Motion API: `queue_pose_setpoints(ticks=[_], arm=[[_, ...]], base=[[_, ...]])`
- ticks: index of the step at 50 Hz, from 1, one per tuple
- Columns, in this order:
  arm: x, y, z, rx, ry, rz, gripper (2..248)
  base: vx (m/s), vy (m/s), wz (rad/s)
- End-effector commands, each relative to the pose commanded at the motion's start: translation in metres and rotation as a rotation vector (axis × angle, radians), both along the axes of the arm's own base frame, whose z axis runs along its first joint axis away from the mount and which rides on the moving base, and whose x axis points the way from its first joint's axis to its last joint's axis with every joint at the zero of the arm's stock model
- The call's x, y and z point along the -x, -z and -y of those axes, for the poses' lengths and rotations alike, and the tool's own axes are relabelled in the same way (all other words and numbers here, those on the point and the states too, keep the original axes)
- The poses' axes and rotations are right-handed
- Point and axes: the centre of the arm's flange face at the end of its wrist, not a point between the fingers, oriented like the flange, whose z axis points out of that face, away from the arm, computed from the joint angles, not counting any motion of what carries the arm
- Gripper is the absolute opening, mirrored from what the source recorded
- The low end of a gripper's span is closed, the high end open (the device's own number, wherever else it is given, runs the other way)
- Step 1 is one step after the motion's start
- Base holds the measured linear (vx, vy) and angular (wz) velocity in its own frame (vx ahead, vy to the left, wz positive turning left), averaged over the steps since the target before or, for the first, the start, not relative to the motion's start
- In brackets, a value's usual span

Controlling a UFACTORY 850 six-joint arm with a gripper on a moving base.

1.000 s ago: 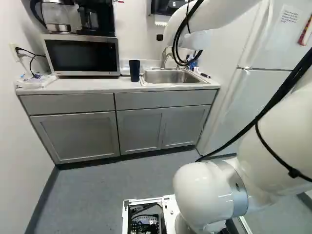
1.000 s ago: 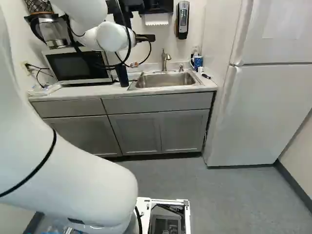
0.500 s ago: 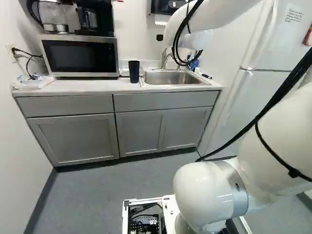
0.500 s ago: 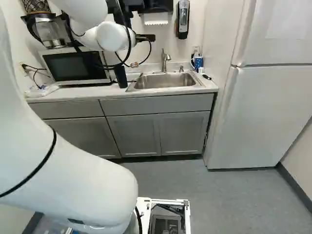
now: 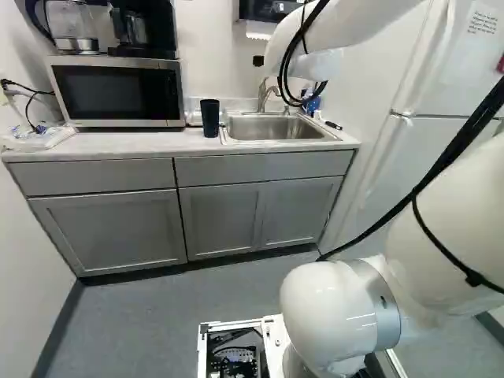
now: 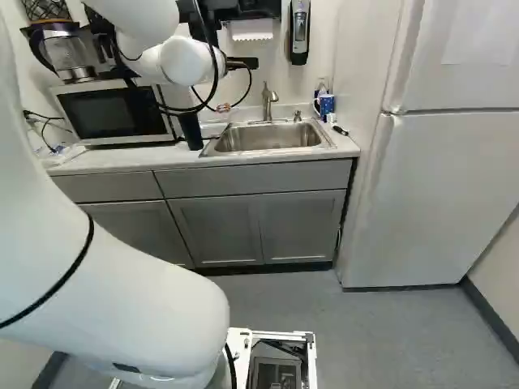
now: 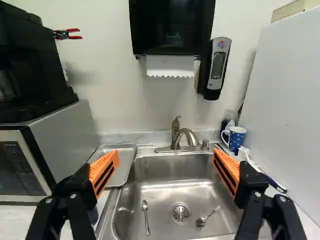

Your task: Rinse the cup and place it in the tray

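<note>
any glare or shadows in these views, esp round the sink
Wrist view: bright shine on the bottom of the steel sink, soft shading on the wall near the towel dispenser; left base view: small highlights on the arm's rounded white housing; right base view: paler reflections inside the sink.

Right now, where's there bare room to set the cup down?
The counter strip along the microwave's front is bare, from the plastic bag to the dark cup. The tray between microwave and sink looks bare where visible. Crowded: the sink-to-fridge corner, with mug and brush; two spoons lie in the sink.
</note>
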Motion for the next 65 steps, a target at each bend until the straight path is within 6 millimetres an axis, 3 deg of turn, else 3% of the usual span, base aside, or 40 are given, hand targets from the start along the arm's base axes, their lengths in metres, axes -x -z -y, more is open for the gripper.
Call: queue_pose_setpoints(ticks=[21,65], arm=[[0.0,0.0,0.0,0.0,0.0,0.0,247],[0.0,0.0,0.0,0.0,0.0,0.0,247]], base=[[0.099,-0.061,0.018],[0.096,-0.045,0.188]])
